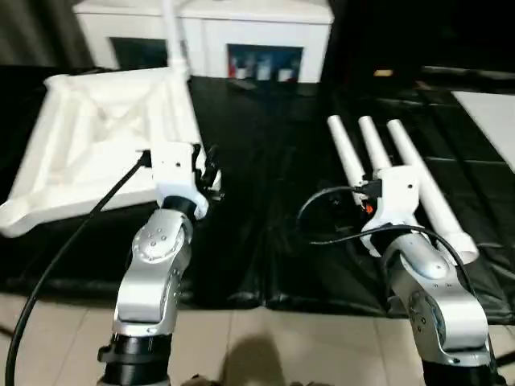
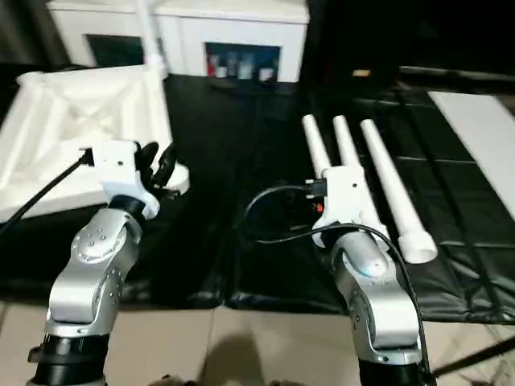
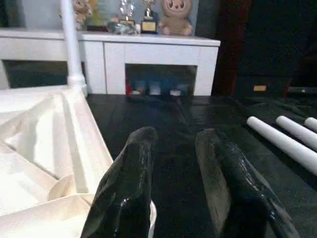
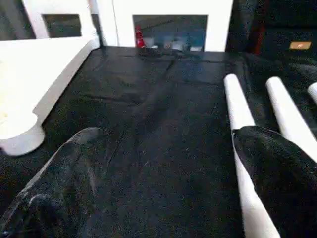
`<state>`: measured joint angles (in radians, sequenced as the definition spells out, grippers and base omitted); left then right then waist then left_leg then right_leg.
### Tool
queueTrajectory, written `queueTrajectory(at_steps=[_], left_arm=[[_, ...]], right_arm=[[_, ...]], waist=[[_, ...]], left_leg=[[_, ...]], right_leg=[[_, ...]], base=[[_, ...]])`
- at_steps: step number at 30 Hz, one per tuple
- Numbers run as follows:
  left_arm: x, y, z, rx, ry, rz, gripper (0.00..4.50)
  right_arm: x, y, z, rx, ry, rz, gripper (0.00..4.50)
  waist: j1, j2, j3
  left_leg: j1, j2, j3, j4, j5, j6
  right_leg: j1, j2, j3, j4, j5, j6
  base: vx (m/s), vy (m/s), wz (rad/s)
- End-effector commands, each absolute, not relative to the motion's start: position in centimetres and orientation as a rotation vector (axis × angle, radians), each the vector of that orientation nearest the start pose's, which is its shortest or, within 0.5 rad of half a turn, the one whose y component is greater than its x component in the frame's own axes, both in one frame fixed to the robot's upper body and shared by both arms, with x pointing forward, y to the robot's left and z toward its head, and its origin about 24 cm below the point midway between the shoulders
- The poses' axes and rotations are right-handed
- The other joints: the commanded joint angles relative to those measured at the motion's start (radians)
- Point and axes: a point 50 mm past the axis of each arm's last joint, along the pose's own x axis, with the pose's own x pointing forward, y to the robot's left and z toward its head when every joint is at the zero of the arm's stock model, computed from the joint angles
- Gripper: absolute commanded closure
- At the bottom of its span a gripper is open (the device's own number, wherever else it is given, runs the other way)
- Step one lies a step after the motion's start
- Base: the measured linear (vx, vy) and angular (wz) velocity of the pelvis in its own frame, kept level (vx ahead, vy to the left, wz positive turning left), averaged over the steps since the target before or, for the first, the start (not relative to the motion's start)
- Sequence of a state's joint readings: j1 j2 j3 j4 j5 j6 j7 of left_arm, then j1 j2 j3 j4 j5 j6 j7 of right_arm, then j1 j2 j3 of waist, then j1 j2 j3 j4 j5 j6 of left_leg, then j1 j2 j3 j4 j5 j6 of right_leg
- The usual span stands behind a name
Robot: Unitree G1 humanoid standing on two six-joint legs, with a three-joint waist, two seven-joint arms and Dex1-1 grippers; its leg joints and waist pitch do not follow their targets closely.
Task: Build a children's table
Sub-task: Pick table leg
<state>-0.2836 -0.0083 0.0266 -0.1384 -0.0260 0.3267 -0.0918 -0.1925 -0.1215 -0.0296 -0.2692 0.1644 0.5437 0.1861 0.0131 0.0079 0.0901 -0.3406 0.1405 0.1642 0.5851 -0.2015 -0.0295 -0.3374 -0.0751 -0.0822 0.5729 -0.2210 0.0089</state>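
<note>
**Tabletop upside down, three legs loose**

Your tabletop [image 1: 105,137] lies ribs-up on the black mat [image 1: 265,185], one leg [image 1: 173,36] standing in its far corner. Left gripper [image 3: 173,163], partly spread, empty, hovers by its near corner. Three legs [image 1: 394,173] lie well right; the right wrist view shows the right gripper [image 4: 163,183] spread wide beside them.

Upright leg [image 1: 173,36] cut off above by the head views' top edge. Tabletop [image 1: 96,137] near corner hidden behind the left gripper [image 2: 157,165]. Near ends of two of three lying legs [image 2: 346,157] covered by the right forearm [image 2: 354,209]. Cabinet [image 3: 148,49] shelf contents too blurred to identify.
</note>
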Motion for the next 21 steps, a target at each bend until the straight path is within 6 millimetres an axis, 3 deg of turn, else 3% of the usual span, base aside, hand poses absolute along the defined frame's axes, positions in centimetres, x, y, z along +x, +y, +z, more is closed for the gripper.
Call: queueTrajectory(at_steps=[1, 2, 3, 4, 6, 8, 9, 10, 11, 12, 13, 14, 15, 16, 17, 18, 19, 20, 21], left_arm=[[29.59, 12.81, 11.39, -0.037, -0.071, -0.144, 2.85], [29.46, 12.84, 11.18, -0.032, -0.067, -0.146, 2.85], [29.32, 12.86, 10.98, -0.024, -0.064, -0.150, 2.85], [29.23, 12.87, 10.86, -0.017, -0.060, -0.152, 2.85], [29.13, 12.96, 10.68, -0.018, -0.054, -0.151, 2.85], [29.10, 12.98, 10.65, -0.016, -0.052, -0.151, 2.85], [29.12, 13.01, 10.73, -0.018, -0.053, -0.150, 2.85], [29.14, 13.01, 10.78, -0.016, -0.055, -0.151, 2.85], [29.15, 13.01, 10.81, -0.015, -0.056, -0.152, 2.85], [29.15, 13.01, 10.86, -0.017, -0.058, -0.152, 2.85], [29.14, 13.02, 10.89, -0.018, -0.059, -0.152, 2.85], [29.12, 13.00, 10.90, -0.016, -0.059, -0.154, 2.85], [29.11, 12.99, 10.91, -0.015, -0.060, -0.155, 2.85], [29.11, 12.99, 10.91, -0.015, -0.060, -0.155, 2.85], [29.08, 13.04, 10.89, -0.011, -0.060, -0.155, 2.85], [29.08, 13.05, 10.89, -0.010, -0.060, -0.156, 2.85], [29.08, 13.06, 10.89, -0.009, -0.060, -0.156, 2.85], [29.08, 13.05, 10.91, -0.009, -0.059, -0.159, 2.85], [29.08, 13.00, 10.96, -0.014, -0.061, -0.169, 2.85]], right_arm=[[28.08, -14.59, 10.25, 0.038, 0.100, 0.276, 0.02], [28.11, -14.62, 10.23, 0.037, 0.101, 0.275, 0.02], [28.12, -14.63, 10.19, 0.038, 0.103, 0.273, 0.02], [28.11, -14.63, 10.18, 0.041, 0.103, 0.273, 0.02], [28.10, -14.55, 10.13, 0.049, 0.104, 0.277, 0.02], [28.11, -14.52, 10.11, 0.052, 0.105, 0.279, 0.02], [28.13, -14.42, 10.03, 0.059, 0.108, 0.283, 0.02], [28.15, -14.38, 9.99, 0.060, 0.110, 0.285, 0.02], [28.16, -14.35, 9.96, 0.060, 0.111, 0.285, 0.02], [28.18, -14.32, 9.93, 0.060, 0.112, 0.286, 0.02], [28.18, -14.31, 9.91, 0.061, 0.112, 0.287, 0.02], [28.19, -14.27, 9.90, 0.062, 0.112, 0.289, 0.02], [28.19, -14.25, 9.90, 0.062, 0.112, 0.291, 0.02], [28.19, -14.25, 9.90, 0.062, 0.112, 0.291, 0.02], [28.19, -14.11, 9.92, 0.066, 0.111, 0.304, 0.02], [28.19, -14.07, 9.93, 0.065, 0.110, 0.308, 0.02], [28.21, -14.05, 9.96, 0.058, 0.108, 0.309, 0.02], [28.22, -14.01, 9.98, 0.051, 0.107, 0.312, 0.02], [28.23, -13.99, 9.97, 0.044, 0.111, 0.312, 0.02]], waist=[[-0.013, 0.002, -0.041], [-0.019, 0.000, -0.041], [-0.024, 0.003, -0.053], [-0.023, 0.003, -0.050], [-0.021, -0.004, -0.066], [-0.013, -0.005, -0.075], [-0.001, -0.004, -0.090], [-0.001, -0.004, -0.091], [-0.002, 0.001, -0.095], [-0.020, 0.007, -0.099], [-0.035, 0.008, -0.103], [-0.057, 0.009, -0.102], [-0.054, -0.007, -0.091], [-0.049, -0.018, -0.083], [-0.042, -0.048, -0.061], [-0.019, -0.089, -0.059], [0.049, -0.072, -0.059], [0.055, -0.058, -0.066], [0.043, -0.060, -0.059]], left_leg=[[0.049, 0.075, -0.053, -0.098, -0.641, 0.006], [0.051, 0.076, -0.053, -0.100, -0.637, 0.008], [0.043, 0.074, -0.047, -0.104, -0.561, 0.029], [0.041, 0.073, -0.042, -0.104, -0.539, 0.039], [0.025, 0.058, -0.020, -0.088, -0.356, 0.105], [0.017, 0.045, -0.012, -0.073, -0.244, 0.150], [-0.003, 0.026, -0.011, -0.052, -0.062, 0.222], [-0.001, 0.024, -0.014, -0.048, -0.013, 0.254], [0.018, 0.025, -0.026, -0.043, 0.083, 0.321], [0.087, 0.053, -0.067, -0.040, 0.195, 0.420], [0.134, 0.072, -0.098, -0.028, 0.271, 0.481], [0.229, 0.150, -0.177, -0.021, 0.353, 0.573], [0.221, 0.170, -0.197, -0.025, 0.369, 0.599], [0.183, 0.132, -0.163, -0.025, 0.306, 0.557], [0.168, 0.059, -0.002, -0.019, 0.037, 0.305], [0.090, -0.016, 0.036, 0.015, -0.116, 0.232], [0.023, -0.072, 0.009, 0.151, -0.254, 0.135], [-0.081, -0.031, -0.072, 0.203, -0.093, 0.091], [-0.097, -0.033, -0.085, 0.202, -0.033, 0.058]], right_leg=[[0.015, -0.051, 0.026, -0.101, -0.560, -0.075], [0.016, -0.049, 0.026, -0.099, -0.534, -0.088], [0.040, -0.054, 0.034, -0.091, -0.419, -0.140], [0.040, -0.055, 0.036, -0.091, -0.396, -0.158], [0.071, -0.058, 0.047, -0.080, -0.265, -0.230], [0.087, -0.058, 0.054, -0.074, -0.190, -0.260], [0.116, -0.049, 0.055, -0.055, -0.054, -0.274], [0.112, -0.041, 0.052, -0.046, -0.003, -0.273], [0.098, -0.023, 0.039, -0.024, 0.073, -0.262], [0.040, 0.003, 0.016, 0.020, 0.105, -0.232], [-0.006, 0.008, 0.009, 0.044, 0.080, -0.188], [-0.126, -0.018, 0.017, 0.095, -0.082, -0.066], [-0.161, -0.052, 0.049, 0.123, -0.129, 0.021], [-0.140, -0.061, 0.062, 0.101, -0.079, 0.017], [-0.101, -0.051, 0.084, 0.033, -0.036, -0.111], [0.002, -0.030, 0.159, -0.019, -0.174, -0.175], [0.117, -0.134, 0.326, -0.073, -0.321, -0.396], [0.165, -0.167, 0.284, -0.039, -0.155, -0.449], [0.143, -0.141, 0.240, -0.036, -0.023, -0.447]], base=[[0.078, 0.043, -0.04], [0.078, 0.043, -0.04], [0.108, 0.034, -0.03], [0.075, 0.015, -0.02], [0.134, 0.015, 0.02], [0.139, 0.005, 0.03], [0.124, 0.006, 0.03], [0.219, 0.011, 0.07], [0.142, 0.011, 0.06], [0.208, -0.001, 0.08], [0.168, -0.039, 0.05], [0.168, -0.039, 0.05], [0.084, -0.072, -0.05], [-0.015, -0.081, -0.19], [-0.015, -0.081, -0.19], [0.037, -0.088, -0.29], [0.160, -0.061, -0.37], [0.160, -0.061, -0.37], [0.133, -0.031, -0.24]])
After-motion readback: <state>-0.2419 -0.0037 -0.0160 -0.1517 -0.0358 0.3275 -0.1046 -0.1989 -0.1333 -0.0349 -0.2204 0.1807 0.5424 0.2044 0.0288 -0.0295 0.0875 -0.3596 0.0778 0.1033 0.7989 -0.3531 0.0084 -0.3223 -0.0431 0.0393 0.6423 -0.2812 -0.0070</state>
